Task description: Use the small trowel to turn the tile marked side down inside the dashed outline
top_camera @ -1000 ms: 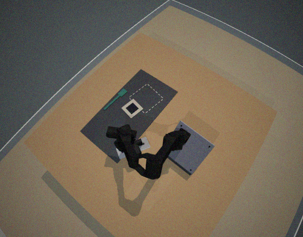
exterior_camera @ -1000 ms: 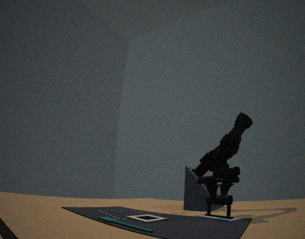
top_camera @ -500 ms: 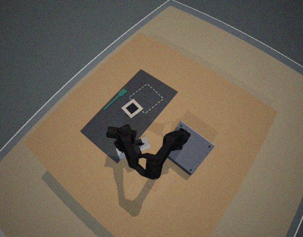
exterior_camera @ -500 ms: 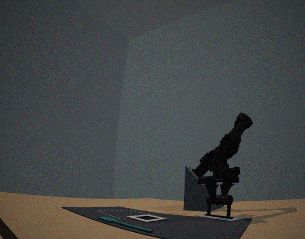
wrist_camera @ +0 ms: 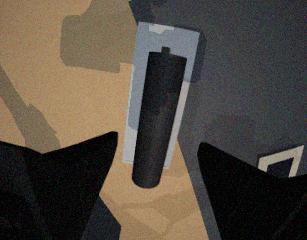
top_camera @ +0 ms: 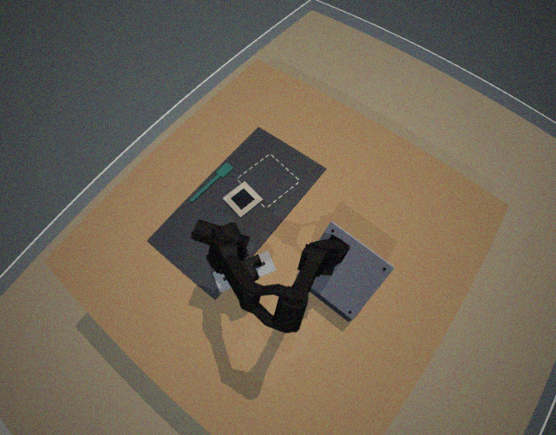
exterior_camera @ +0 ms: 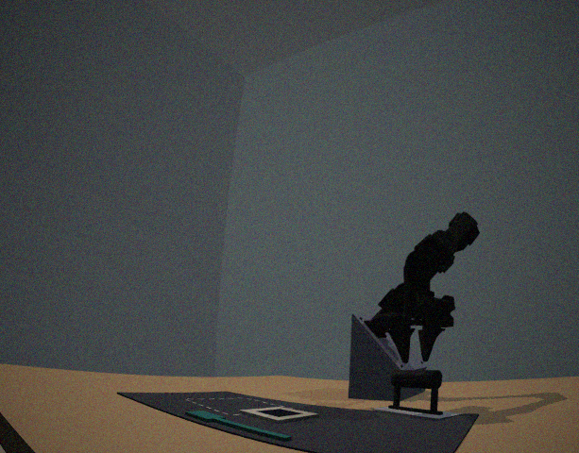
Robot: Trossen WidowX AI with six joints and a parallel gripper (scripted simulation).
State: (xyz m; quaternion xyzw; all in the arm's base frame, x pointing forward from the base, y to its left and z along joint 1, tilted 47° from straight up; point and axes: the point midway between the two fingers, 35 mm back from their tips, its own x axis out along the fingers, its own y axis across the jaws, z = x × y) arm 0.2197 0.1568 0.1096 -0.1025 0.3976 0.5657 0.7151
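The trowel [top_camera: 267,263] [exterior_camera: 420,378] [wrist_camera: 160,115] is a light grey plate with a black bar handle raised on two posts. It stands plate down across the mat's edge, partly hidden by the arm in the top view. My gripper [exterior_camera: 415,361] [wrist_camera: 159,143] is open and points down just above the handle; in the wrist view the handle shows between the fingertips. The tile [top_camera: 251,191] [exterior_camera: 309,414] [wrist_camera: 281,156] lies flat, cream with a dark square facing up. It covers part of one side of the dashed outline [top_camera: 298,179] [exterior_camera: 187,399] and lies mostly outside it.
The dark mat [top_camera: 174,234] [exterior_camera: 377,428] [wrist_camera: 233,75] lies on the tan table [top_camera: 409,187]. A green spatula-shaped thing [top_camera: 225,169] [exterior_camera: 250,428] lies near the mat's far long edge, beside the tile. A grey-blue wedge block [top_camera: 357,271] [exterior_camera: 369,360] stands off the mat.
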